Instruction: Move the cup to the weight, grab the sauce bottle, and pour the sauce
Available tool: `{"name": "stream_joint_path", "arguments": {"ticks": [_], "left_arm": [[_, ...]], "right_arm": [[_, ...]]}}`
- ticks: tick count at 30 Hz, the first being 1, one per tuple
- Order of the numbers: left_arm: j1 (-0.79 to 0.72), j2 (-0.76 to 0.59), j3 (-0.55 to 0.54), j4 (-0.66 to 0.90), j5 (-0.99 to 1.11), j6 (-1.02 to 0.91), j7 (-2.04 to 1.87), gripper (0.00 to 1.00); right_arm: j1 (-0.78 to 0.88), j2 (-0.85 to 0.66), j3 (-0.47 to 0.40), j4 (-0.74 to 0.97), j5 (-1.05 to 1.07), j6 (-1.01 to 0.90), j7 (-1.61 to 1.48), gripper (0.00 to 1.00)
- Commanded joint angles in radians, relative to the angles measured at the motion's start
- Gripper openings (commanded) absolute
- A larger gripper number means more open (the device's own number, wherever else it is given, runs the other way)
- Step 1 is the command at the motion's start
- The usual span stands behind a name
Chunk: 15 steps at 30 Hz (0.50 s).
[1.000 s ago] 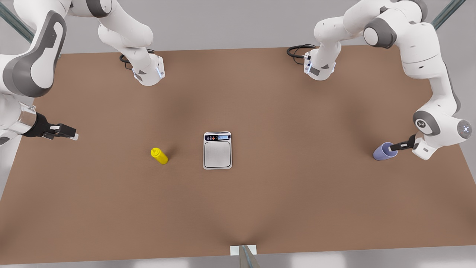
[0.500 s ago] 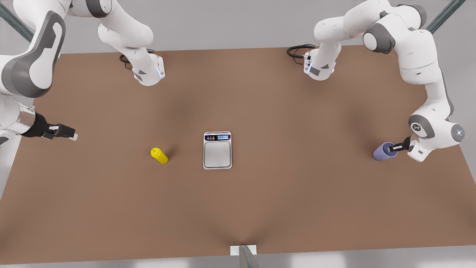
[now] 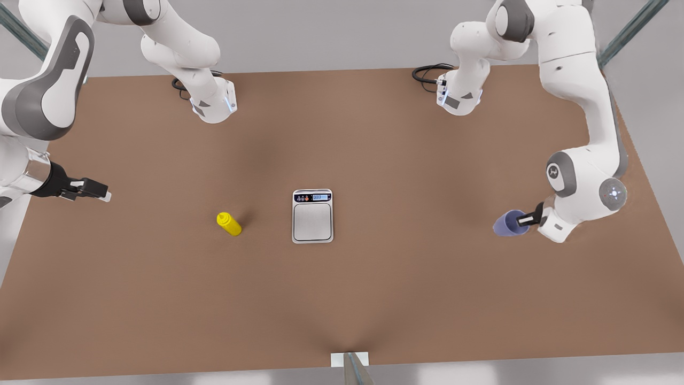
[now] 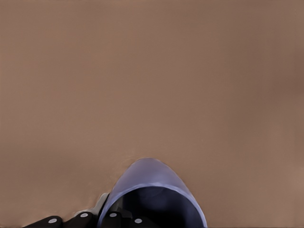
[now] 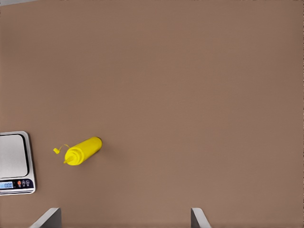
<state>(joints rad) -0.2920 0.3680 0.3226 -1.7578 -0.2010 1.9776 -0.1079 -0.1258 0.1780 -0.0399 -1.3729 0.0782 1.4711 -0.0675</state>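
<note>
Your left gripper (image 3: 526, 218) sits at about 3 o'clock on the brown table (image 3: 406, 160) in the front view, well out from the centre, and its fingers are closed on the rim of the cup (image 3: 508, 223), one finger inside the mouth and one outside. In the left wrist view you see the lavender cup (image 4: 151, 192) right up against the dark fingers (image 4: 124, 219), its open mouth facing the camera, with bare table beyond it. You cannot tell from these views whether the cup is resting on the table or raised off it.

The weight (image 3: 312, 216) lies flat near the centre of the table, its display panel toward 12 o'clock, well apart from the cup. The sauce bottle (image 3: 229, 223) stands just off the weight at its 9 o'clock side, near but not touching.

Your right gripper (image 3: 95, 191) waits at about 9 o'clock near the table edge, well apart from the bottle. Its fingers are spread wide with nothing between them; in the right wrist view the two fingertips (image 5: 47, 218) frame open table, with the sauce bottle (image 5: 83, 150) and a corner of the weight (image 5: 16, 162) farther off.
</note>
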Motion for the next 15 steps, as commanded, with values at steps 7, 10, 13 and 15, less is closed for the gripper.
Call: {"name": "stream_joint_path", "arguments": {"ticks": [7,10,13,15], "left_arm": [[-0.242,0.126,-0.185,0.299,-0.046,-0.123,-0.731,0.21],[-0.389,0.244,-0.185,0.458,-0.100,-0.131,-0.924,0.21],[-0.496,0.318,-0.183,0.534,-0.138,-0.079,-1.012,0.21],[-0.530,0.385,-0.180,0.623,-0.182,-0.036,-1.087,0.21]], "right_arm": [[0.002,0.000,0.000,0.000,0.000,0.000,0.000,1.00],[0.000,0.000,0.000,-0.002,0.000,0.000,0.000,1.00],[0.000,0.000,-0.002,-0.002,0.000,0.000,0.000,1.00],[0.000,0.000,-0.002,-0.002,0.000,0.000,0.000,1.00]]}}
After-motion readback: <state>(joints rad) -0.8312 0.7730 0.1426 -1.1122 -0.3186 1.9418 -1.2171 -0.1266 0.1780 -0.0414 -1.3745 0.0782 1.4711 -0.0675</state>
